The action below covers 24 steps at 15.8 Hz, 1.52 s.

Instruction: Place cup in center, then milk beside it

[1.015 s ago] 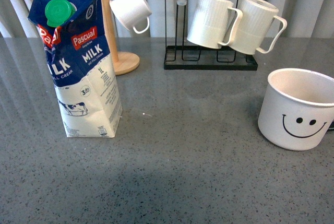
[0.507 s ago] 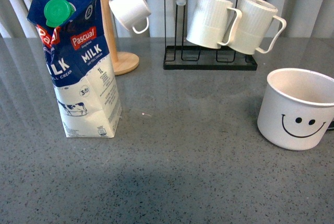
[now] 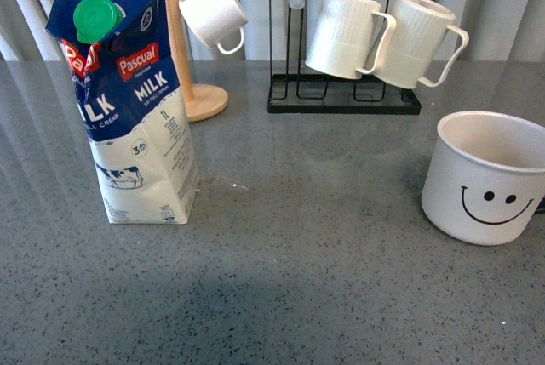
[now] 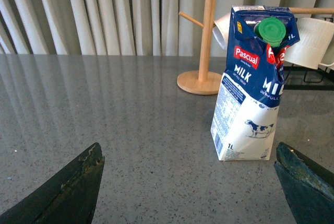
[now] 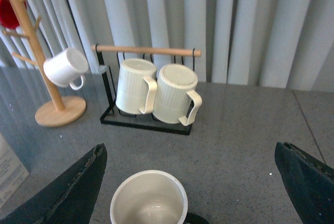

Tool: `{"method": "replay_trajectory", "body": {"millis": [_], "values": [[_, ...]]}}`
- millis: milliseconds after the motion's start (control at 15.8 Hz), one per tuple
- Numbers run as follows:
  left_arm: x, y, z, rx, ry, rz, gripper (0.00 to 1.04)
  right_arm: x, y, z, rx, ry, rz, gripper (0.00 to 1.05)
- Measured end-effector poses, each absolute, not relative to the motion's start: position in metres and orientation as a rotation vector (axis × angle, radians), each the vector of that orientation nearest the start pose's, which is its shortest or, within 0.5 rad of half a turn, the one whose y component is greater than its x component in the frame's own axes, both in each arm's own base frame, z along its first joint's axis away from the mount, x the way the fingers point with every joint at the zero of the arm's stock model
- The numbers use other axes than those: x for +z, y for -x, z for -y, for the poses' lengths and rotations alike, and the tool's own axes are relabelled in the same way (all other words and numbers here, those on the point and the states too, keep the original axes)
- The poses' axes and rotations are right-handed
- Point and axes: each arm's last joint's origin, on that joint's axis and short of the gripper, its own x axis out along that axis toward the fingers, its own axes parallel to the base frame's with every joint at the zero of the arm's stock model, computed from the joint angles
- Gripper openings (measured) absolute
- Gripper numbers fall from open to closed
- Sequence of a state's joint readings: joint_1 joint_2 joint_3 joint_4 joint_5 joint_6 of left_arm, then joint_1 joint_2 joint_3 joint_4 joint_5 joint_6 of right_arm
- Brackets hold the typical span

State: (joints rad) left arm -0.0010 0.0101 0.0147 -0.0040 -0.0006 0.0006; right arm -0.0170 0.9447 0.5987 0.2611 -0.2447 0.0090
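Note:
The cup (image 3: 487,178), a wide white mug with a black smiley face, stands upright at the right edge of the front view. In the right wrist view its open mouth (image 5: 148,200) sits between the spread fingers of my right gripper (image 5: 190,187), which is open and above it. The milk (image 3: 128,101), a blue and white Pascual carton with a green cap, stands upright at the left. My left gripper (image 4: 189,182) is open, and the carton (image 4: 253,83) stands beyond it, nearer one finger. Neither arm shows in the front view.
A wooden mug tree (image 3: 183,42) holding a small white cup (image 3: 213,14) stands behind the milk. A black rack (image 3: 343,97) with two ribbed cream mugs (image 3: 383,37) is at the back centre. Grey curtains hang behind the grey speckled table (image 3: 289,254).

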Motion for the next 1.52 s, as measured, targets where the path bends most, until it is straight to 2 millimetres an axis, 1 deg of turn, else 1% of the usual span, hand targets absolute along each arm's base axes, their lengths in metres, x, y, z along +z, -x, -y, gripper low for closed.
{"method": "replay_trajectory", "body": {"millis": [127,254,381,507,634,698,825,951,1015,1078,1522], "values": [[0.167,-0.097,0.0,0.0,-0.001,0.001,0.98,0.282,-0.248,-0.006,0.277,-0.012,-0.236,0.98],[0.167,-0.097,0.0,-0.001,-0.001,0.001,0.98,0.277,-0.281,-0.007,0.292,-0.011,-0.379,0.98],[0.167,-0.097,0.0,-0.001,-0.001,0.001,0.98,0.268,-0.303,-0.009,0.294,-0.002,-0.475,0.98],[0.167,-0.097,0.0,-0.001,-0.001,0.001,0.98,0.253,-0.327,-0.013,0.335,0.02,-0.608,0.98],[0.167,-0.097,0.0,-0.001,-0.001,0.001,0.98,0.237,-0.338,-0.016,0.373,0.053,-0.698,0.98],[0.167,-0.097,0.0,-0.001,-0.001,0.001,0.98,0.229,-0.341,-0.018,0.395,0.07,-0.734,0.98],[0.167,-0.097,0.0,-0.001,-0.001,0.001,0.98,0.224,-0.343,-0.019,0.412,0.086,-0.749,0.98],[0.167,-0.097,0.0,-0.001,-0.001,0.001,0.98,0.22,-0.351,-0.019,0.424,0.098,-0.753,0.98],[0.167,-0.097,0.0,-0.001,-0.001,0.001,0.98,0.213,-0.357,-0.022,0.439,0.11,-0.776,0.98],[0.167,-0.097,0.0,-0.001,-0.001,0.001,0.98,0.208,-0.358,-0.021,0.446,0.123,-0.787,0.85],[0.167,-0.097,0.0,-0.001,-0.001,0.001,0.98,0.207,-0.358,-0.016,0.447,0.145,-0.786,0.15]]}}
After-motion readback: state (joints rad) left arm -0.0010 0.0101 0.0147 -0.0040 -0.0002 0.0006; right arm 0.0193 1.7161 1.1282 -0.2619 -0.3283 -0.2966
